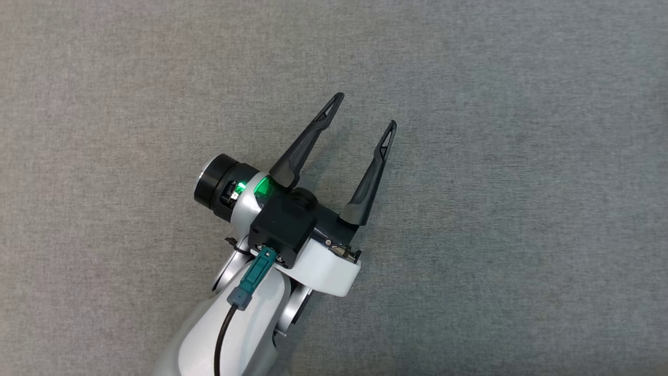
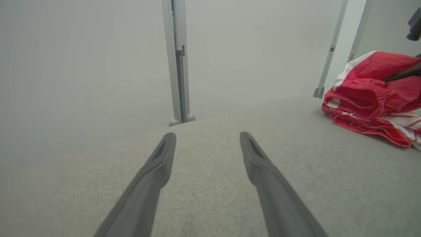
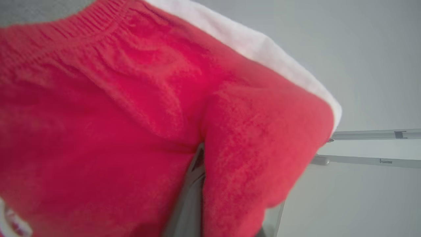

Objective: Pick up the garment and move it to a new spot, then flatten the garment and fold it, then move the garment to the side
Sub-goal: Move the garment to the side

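Garment (image 3: pixel 115 115) cloth, red with a white band, bunches around your right claw (image 3: pixel 198 156), which is pinched tight on it. Your left claw (image 1: pixel 366 110) hangs over the grey counter (image 1: pixel 522 209) with its fingers spread apart. Farther off, to that claw's right, the garment lies heaped on the counter, near grey posts (image 2: pixel 177 65).

One red-and-white garment (image 2: pixel 368 89), two pairs of jaws, three grey upright posts (image 2: pixel 177 65).

A grey fabric surface (image 1: pixel 522 156) bears a bunched red-and-white garment (image 2: pixel 368 98).
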Available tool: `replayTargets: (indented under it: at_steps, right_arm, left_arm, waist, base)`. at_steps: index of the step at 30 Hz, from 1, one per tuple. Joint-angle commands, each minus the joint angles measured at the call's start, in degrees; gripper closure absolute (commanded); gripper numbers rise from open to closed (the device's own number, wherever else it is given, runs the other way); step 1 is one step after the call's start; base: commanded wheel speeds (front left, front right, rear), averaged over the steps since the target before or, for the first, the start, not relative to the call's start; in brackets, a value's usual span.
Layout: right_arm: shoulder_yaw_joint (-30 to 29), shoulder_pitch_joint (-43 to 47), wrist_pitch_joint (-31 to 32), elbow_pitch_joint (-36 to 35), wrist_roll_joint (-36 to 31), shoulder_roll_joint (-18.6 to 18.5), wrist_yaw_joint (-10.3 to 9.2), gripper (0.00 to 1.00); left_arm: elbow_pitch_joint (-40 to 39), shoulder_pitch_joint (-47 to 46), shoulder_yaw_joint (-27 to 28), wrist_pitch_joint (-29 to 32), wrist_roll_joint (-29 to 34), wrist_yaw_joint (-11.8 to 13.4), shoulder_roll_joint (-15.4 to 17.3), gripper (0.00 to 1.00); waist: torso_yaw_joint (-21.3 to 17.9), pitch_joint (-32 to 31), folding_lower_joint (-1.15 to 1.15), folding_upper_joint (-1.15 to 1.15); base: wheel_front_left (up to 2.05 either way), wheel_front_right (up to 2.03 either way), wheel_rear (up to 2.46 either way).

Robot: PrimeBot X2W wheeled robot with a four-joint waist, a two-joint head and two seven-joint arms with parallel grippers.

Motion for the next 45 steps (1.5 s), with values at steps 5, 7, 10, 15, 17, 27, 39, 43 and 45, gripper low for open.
replayTargets:
  at_steps: [5, 7, 10, 15, 17, 27, 39, 43, 45]
  right_arm:
    - [1.2, 1.6, -0.6, 3.2, -0.7, 0.5, -0.03, 1.00]
    - [1.7, 1.6, 0.1, 5.2, -0.8, 0.8, -0.03, 1.00]
    - [2.1, 1.6, 0.5, 7.1, -1.3, 0.6, -0.03, 0.00]
    - [2.5, 0.6, 0.5, 9.2, -2.4, 1.3, -0.03, 0.00]
    - [2.7, 0.4, 0.9, 9.6, -2.8, 1.3, -0.03, 0.00]
    - [2.9, -4.0, 5.3, 12.2, -8.0, 1.0, -0.03, 0.00]
    - [-2.4, -12.0, -4.4, 11.9, -15.2, 15.2, -0.03, 0.00]
    - [-6.7, -10.1, -11.0, 11.7, -15.7, 24.8, -0.03, 0.00]
    - [-8.4, -8.2, -14.5, 11.2, -17.0, 29.2, -0.03, 0.00]
  left_arm:
    - [0.0, -1.1, 0.4, -0.1, 0.3, 0.0, 0.2, 0.00]
    - [0.0, -1.2, 0.5, -0.1, 0.2, 0.0, 0.2, 0.00]
    - [0.0, -1.1, 0.4, -0.1, 0.0, 0.1, 0.2, 0.00]
    - [0.4, -0.9, 0.7, 0.0, -0.3, 0.3, 0.2, 0.00]
    - [0.6, -0.4, 1.0, -0.1, -0.4, 0.4, 0.2, 0.00]
    - [0.9, 1.5, 1.8, -0.1, -0.1, 0.3, 0.2, 0.00]
    - [1.5, 7.6, 5.2, 0.0, 1.2, 0.6, 0.2, 0.00]
    - [1.3, 10.5, 8.0, 0.0, 2.3, 0.3, 0.2, 0.00]
    - [1.1, 12.0, 9.0, 0.0, 2.8, -0.1, 0.2, 0.00]
  waist:
    - [1.6, 1.7, 0.00, 0.00]
    - [2.1, 2.1, 0.00, 0.00]
    - [2.4, 2.3, 0.00, 0.00]
    - [2.7, 1.7, 0.00, 0.00]
    - [2.6, 1.1, 0.00, 0.00]
    - [2.5, -2.7, 0.00, 0.00]
    - [1.3, -12.2, 0.00, 0.00]
    - [0.6, -16.2, 0.00, 0.00]
    - [0.4, -17.9, 0.00, 0.00]
  base:
    - [0.00, 0.00, 0.00]
    - [0.00, 0.00, 0.00]
    - [0.00, 0.00, 0.00]
    - [0.00, 0.00, 0.00]
    - [0.00, 0.00, 0.00]
    - [0.00, 0.00, 0.00]
    - [0.00, 0.00, 0.00]
    - [0.00, 0.00, 0.00]
    - [0.00, 0.00, 0.00]
